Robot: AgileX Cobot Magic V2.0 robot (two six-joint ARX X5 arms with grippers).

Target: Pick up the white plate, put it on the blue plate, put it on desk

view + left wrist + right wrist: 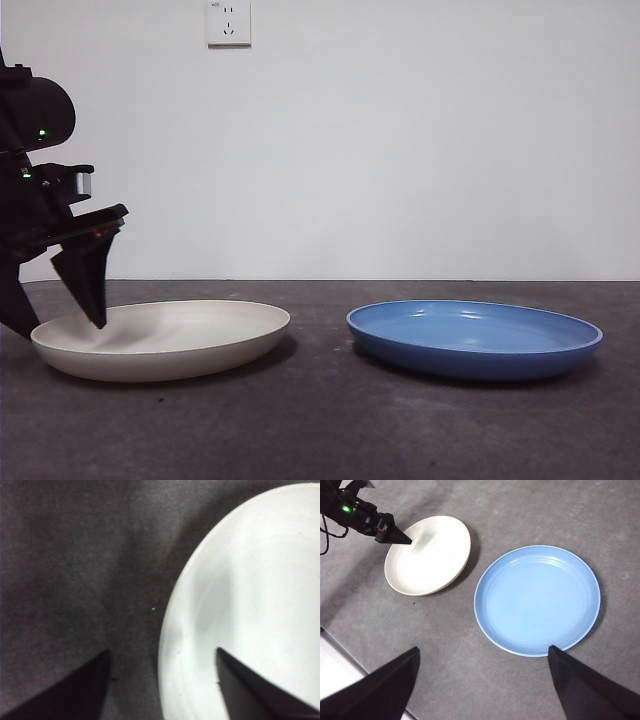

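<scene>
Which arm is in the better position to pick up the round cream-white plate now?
Left. The left gripper is open and straddles the rim of the round cream-white plate. The right gripper hangs high above the desk, near the glossy blue plate.

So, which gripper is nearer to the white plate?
The left. The left gripper is open astride the white plate's rim, one jaw inside and one outside. The right gripper hangs high above the desk, nearer the blue plate.
</scene>
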